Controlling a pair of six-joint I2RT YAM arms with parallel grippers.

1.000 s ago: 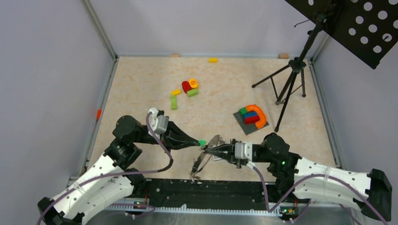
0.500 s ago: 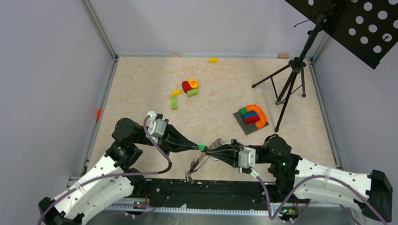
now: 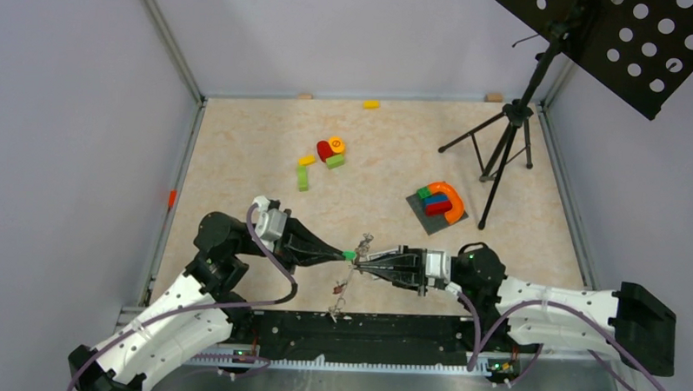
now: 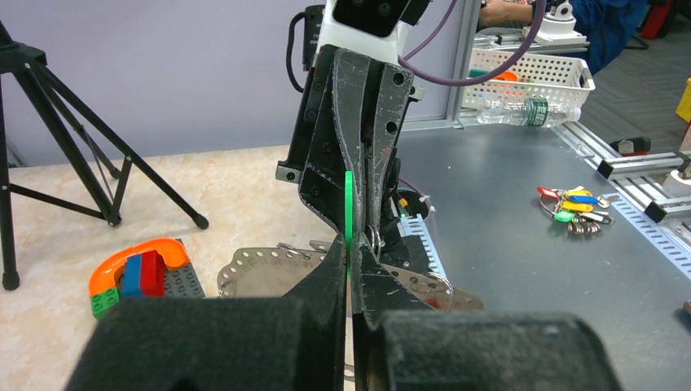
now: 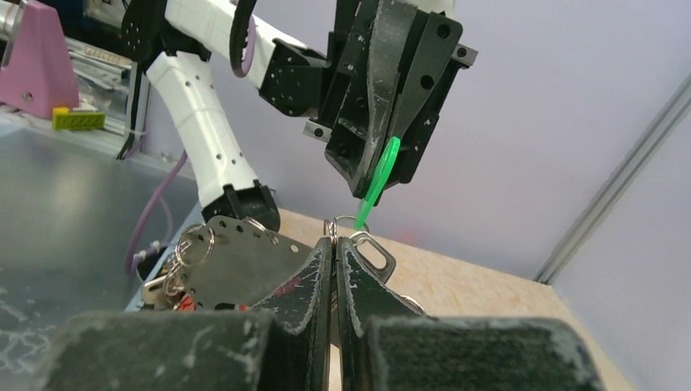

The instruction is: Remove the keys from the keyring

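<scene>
L claw clamped on green plastic key tag; R claw clamped on thin grey metal keyring. Tips nose-to-nose, mid-air, centre-front. Tag's long axis lay along claw line, so L nearer. Other keys dangled below.

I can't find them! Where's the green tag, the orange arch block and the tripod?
green tag (image 5: 378,181): right wrist view, its middle.
orange arch block (image 3: 455,202): top view, its curve.
tripod (image 3: 515,113): top view, where legs meet.
</scene>
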